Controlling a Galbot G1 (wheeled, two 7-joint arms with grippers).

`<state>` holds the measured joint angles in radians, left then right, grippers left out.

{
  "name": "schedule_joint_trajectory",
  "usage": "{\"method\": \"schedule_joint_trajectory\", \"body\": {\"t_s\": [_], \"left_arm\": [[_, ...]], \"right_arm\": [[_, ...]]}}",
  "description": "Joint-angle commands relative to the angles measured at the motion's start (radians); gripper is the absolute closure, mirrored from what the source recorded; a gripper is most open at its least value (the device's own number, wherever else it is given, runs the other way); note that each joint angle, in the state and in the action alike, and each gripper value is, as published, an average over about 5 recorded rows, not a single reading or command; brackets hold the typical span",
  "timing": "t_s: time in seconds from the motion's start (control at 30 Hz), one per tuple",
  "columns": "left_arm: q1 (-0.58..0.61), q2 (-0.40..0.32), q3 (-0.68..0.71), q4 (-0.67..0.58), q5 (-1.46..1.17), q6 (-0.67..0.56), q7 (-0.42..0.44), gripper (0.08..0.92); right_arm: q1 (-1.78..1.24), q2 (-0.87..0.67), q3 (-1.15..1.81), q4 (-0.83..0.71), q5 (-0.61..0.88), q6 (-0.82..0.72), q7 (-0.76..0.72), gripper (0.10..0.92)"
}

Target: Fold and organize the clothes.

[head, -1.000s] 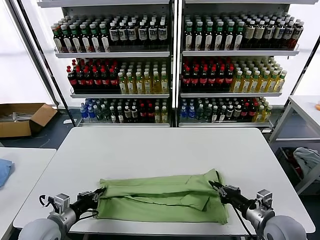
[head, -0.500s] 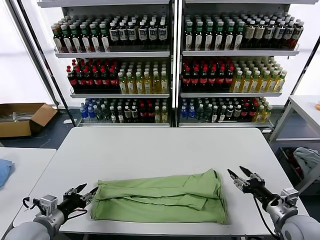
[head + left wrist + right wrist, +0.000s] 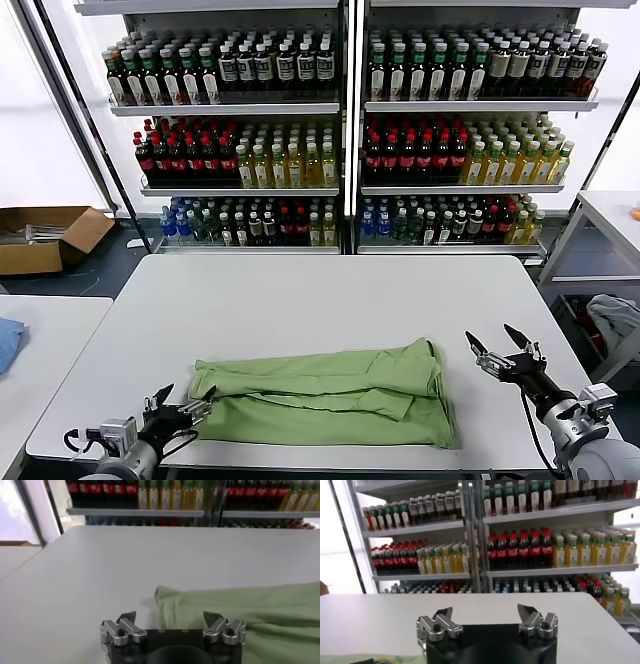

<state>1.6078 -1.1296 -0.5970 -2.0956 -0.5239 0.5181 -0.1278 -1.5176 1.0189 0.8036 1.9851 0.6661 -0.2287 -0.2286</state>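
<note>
At the lower left of the head view, the left gripper [image 3: 183,407] sits low over the front edge of the white rectangular table [image 3: 300,300], its two dark fingers spread apart and holding nothing; the fingertips lie just beside the left end of the light green soft-fabric polo shirt [image 3: 325,393]. In the left wrist view the same gripper [image 3: 172,617] shows its jaws released, with the shirt [image 3: 250,615] lying just ahead of it and to one side on the bare tabletop [image 3: 100,560].

At the lower right of the head view, the right gripper [image 3: 503,347] hangs above the table, near but clear of the shirt's right end, its fingers splayed wide and empty. The right wrist view confirms this gripper [image 3: 485,612] released, facing the shelves.

The shirt lies folded into a long horizontal band across the lower centre of the head view, close to the table's front edge, plain green side up.

Beyond the table, filling the upper part of the frame, stand metal shelves of bottled drinks [image 3: 350,130]. A brown cardboard box [image 3: 45,237] sits on the floor at the left.
</note>
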Motion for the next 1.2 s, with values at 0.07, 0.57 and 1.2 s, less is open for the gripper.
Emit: {"method": "schedule_joint_trajectory", "body": {"t_s": [0.07,0.57,1.2], "left_arm": [[0.014,-0.105,0.059,0.025,0.092,-0.038,-0.053,0.217],[0.011,-0.107,0.088,0.091,0.266,-0.142,-0.008,0.648],[-0.123,0.354,-0.472,0.472,0.158,-0.297,0.227,0.907]], "right_arm": [[-0.008,0.006,0.009,-0.006,0.022,0.031,0.001,0.203],[-0.008,0.015,-0.003,0.001,0.021,0.035,-0.002,0.203],[0.027,0.007,-0.033,0.019,0.037,0.039,0.003,0.203]]}}
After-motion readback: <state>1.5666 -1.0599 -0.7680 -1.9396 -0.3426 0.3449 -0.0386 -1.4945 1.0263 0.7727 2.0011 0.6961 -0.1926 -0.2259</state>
